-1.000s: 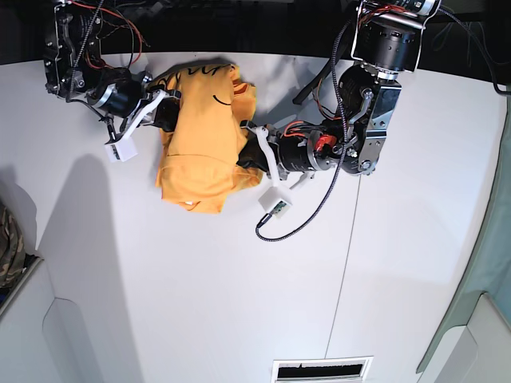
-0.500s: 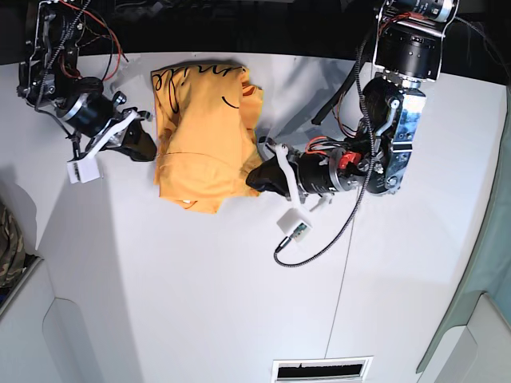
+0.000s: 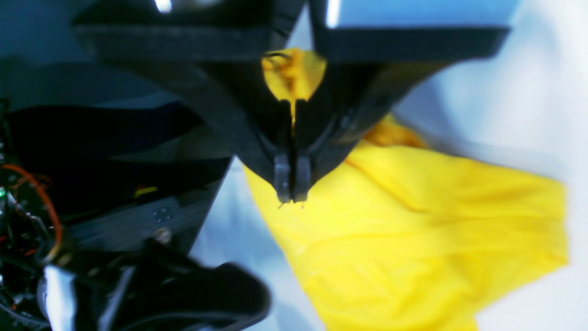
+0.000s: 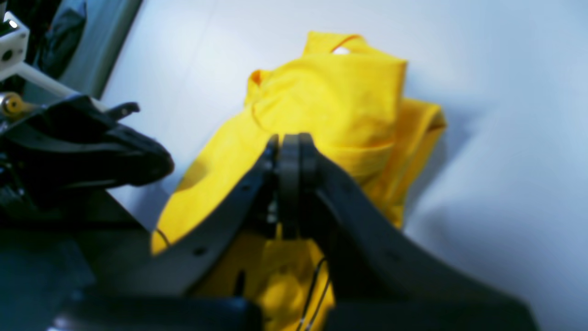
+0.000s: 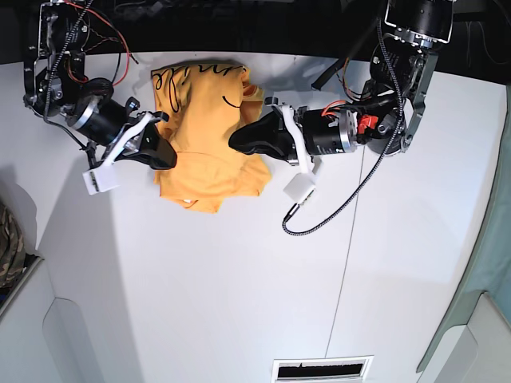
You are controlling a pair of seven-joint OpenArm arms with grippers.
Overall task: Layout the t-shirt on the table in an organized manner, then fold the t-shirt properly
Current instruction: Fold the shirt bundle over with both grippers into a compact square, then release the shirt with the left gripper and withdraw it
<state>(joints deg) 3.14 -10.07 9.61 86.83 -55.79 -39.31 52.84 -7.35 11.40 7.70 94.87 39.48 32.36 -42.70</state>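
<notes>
The orange-yellow t-shirt (image 5: pixel 204 120) lies bunched in a rough rectangle near the far edge of the white table (image 5: pixel 239 279). Black cursive lettering (image 5: pixel 184 76) shows along its far edge. My left gripper (image 5: pixel 233 142) is shut, its tips at the shirt's right edge. In the left wrist view its tips (image 3: pixel 289 198) hang over the yellow cloth (image 3: pixel 413 230) with no cloth seen between them. My right gripper (image 5: pixel 169 158) is shut at the shirt's left edge. In the right wrist view its tips (image 4: pixel 289 140) are pressed together in front of the shirt (image 4: pixel 330 92).
A black cable (image 5: pixel 319 215) hangs in a loop from the left arm. A camouflage cloth (image 5: pixel 9 243) sits at the left edge. A vent slot (image 5: pixel 322 369) lies at the front. A teal curtain (image 5: pixel 487 239) hangs at the right.
A second ago both grippers were at the shirt's sides. Half a second ago they were still there. Now both have moved up at the shirt's edges.
</notes>
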